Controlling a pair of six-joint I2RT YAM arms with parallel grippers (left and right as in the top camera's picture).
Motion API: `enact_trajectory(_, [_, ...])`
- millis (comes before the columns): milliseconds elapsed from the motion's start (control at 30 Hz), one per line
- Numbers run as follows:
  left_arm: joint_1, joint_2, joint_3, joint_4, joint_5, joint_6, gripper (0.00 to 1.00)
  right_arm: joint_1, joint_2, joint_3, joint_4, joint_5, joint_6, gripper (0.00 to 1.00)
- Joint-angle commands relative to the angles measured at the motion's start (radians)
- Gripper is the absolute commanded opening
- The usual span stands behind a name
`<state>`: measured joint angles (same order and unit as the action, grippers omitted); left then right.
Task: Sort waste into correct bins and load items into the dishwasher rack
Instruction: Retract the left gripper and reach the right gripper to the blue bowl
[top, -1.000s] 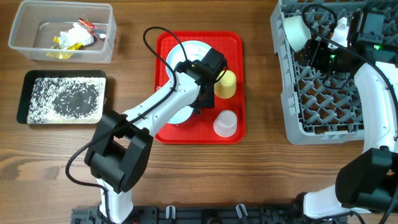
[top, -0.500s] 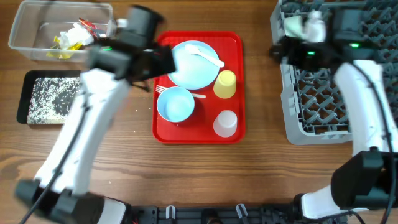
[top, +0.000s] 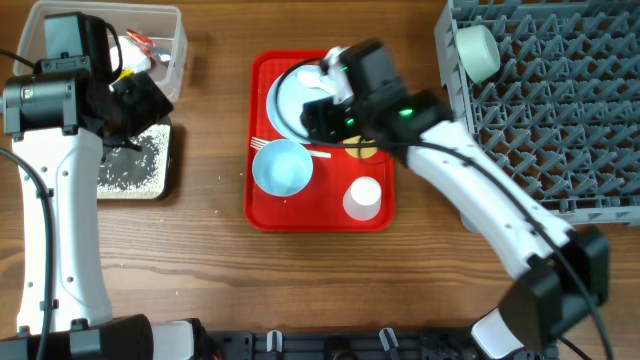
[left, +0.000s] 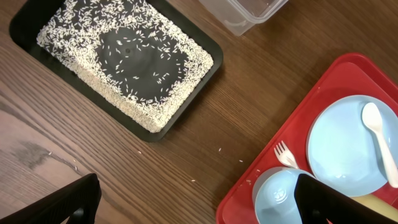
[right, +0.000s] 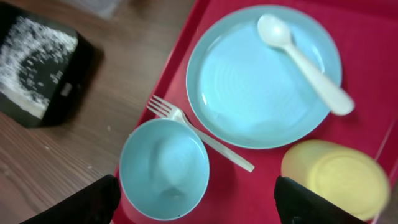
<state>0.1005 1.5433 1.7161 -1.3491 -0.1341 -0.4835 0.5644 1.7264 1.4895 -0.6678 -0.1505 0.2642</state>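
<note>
From above: places swapped within the last second. Left claw (top: 138, 104) off the red tray (top: 300, 215) and now above the black tray (top: 150, 170), tub (top: 172, 60) just beyond it, wrappers (top: 138, 44) inside. Right claw (top: 322, 108) gone from the rack (top: 540, 120) and now over the plate (top: 288, 100). Bowl (top: 282, 167) just robot-side of that claw, white cup (top: 362, 198) further back, yellow cup (top: 366, 150) mostly hidden under the arm. Cannot tell either opening from here. One pale dish (top: 478, 50) already in the rack's corner, well apart from both claws.

Left wrist: claw (left: 199, 208) spread wide, holding nothing. Ahead and left of it, black tray (left: 186, 81) with rice (left: 81, 37). To its right, red tray (left: 298, 143) with plate (left: 342, 149), spoon (left: 379, 137), fork (left: 285, 155) and bowl (left: 280, 196). Stray grains (left: 219, 149) on the wood ahead.

Right wrist: claw (right: 199, 211) also wide and empty. Plate (right: 249, 87) straight ahead, spoon (right: 305, 56) lying on it. Bowl (right: 165, 168) by the left finger, fork (right: 199, 134) between bowl and plate, yellow cup (right: 339, 177) by the right finger.

Probably a hand-over: waste nearly sorted bar those grains, loading barely begun, with the bowl likely next for the right claw.
</note>
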Motion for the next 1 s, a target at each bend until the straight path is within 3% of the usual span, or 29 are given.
enact_trajectory(0, [0.004, -0.004, 0.003, -0.006, -0.006, 0.009, 1.00, 0.039, 0.117, 0.008, -0.013, 0.080, 0.031, 0.83])
enact_trajectory(233, [0.005, -0.004, 0.003, -0.007, -0.006, 0.009, 1.00, 0.041, 0.271, 0.008, -0.026, -0.018, -0.010, 0.82])
enact_trajectory(400, [0.005, -0.004, 0.003, -0.009, -0.006, 0.009, 1.00, 0.041, 0.340, 0.008, -0.018, -0.083, -0.069, 0.69])
enact_trajectory(433, [0.005, -0.004, 0.003, -0.010, -0.006, 0.009, 1.00, 0.041, 0.341, 0.008, -0.018, -0.083, -0.081, 0.65])
enact_trajectory(500, [0.005, -0.004, 0.003, -0.010, -0.006, 0.009, 1.00, 0.041, 0.341, 0.008, -0.018, -0.082, -0.081, 0.43])
enact_trajectory(700, [0.005, -0.004, 0.003, -0.010, -0.006, 0.009, 1.00, 0.040, 0.341, 0.008, -0.016, -0.074, -0.089, 0.04])
enact_trajectory(967, [0.005, -0.004, 0.003, -0.010, -0.006, 0.009, 1.00, 0.018, 0.277, 0.040, -0.037, -0.001, -0.106, 0.04])
